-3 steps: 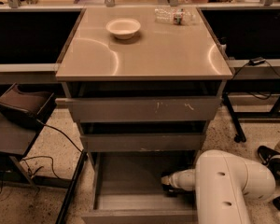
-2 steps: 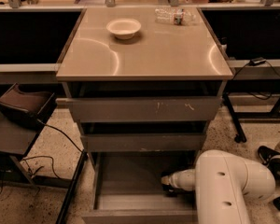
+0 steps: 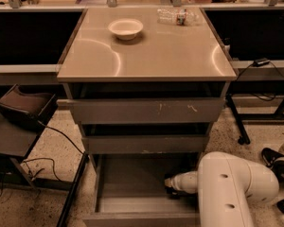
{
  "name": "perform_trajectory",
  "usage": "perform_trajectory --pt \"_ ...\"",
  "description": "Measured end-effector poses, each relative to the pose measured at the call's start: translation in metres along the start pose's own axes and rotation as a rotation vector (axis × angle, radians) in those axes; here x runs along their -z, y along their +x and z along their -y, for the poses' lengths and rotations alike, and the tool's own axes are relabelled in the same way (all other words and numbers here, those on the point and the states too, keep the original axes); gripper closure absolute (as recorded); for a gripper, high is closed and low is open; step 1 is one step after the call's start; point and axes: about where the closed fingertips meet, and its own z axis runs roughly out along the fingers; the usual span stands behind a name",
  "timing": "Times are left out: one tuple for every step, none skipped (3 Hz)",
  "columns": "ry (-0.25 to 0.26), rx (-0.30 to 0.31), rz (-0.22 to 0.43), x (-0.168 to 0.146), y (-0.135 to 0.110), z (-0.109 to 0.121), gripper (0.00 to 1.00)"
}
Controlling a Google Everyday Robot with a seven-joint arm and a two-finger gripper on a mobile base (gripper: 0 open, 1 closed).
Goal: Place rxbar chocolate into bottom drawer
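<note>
Cabinet point(image 3: 146, 56) with a smooth tan top, seen from the front and slightly above, filling the centre of the frame. A white bowl point(image 3: 126, 28) stands on the top near the upper centre. A clear plastic bottle point(image 3: 177, 17) lies on its side to the right of the bowl, close to the far edge and well apart from it.

Three grey drawers sit below the top. The top drawer point(image 3: 146, 110) and the middle drawer point(image 3: 144, 143) each show a plain grey front with a dark gap above it. The bottom drawer point(image 3: 128, 205) is pulled out towards the lower edge of the frame, so its grey floor and front lip are exposed.

The white robot arm point(image 3: 232, 188) enters from the lower right. Its rounded housing stands just outside the drawer's right side, and its forearm reaches left over the drawer floor. The gripper point(image 3: 172, 189) is the dark mass at the end of that forearm. It lies low inside the bottom drawer, in the drawer's right half. Whether it is spread, closed or holding something cannot be told. The rxbar chocolate cannot be separated from this dark mass, so its exact place cannot be told.

A dark seat point(image 3: 23, 110) stands at the left of the frame, with a black cable point(image 3: 61, 136) trailing from it across the speckled floor. A dark shoe point(image 3: 279, 162) shows at the right edge.
</note>
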Motion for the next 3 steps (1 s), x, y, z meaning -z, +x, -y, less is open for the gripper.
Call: perform_trajectory --pt "0.000 0.000 0.000 0.0000 0.0000 0.0000 0.11" --pt "0.000 0.000 0.000 0.0000 0.0000 0.0000 0.00" --pt "0.000 0.000 0.000 0.0000 0.0000 0.0000 0.00"
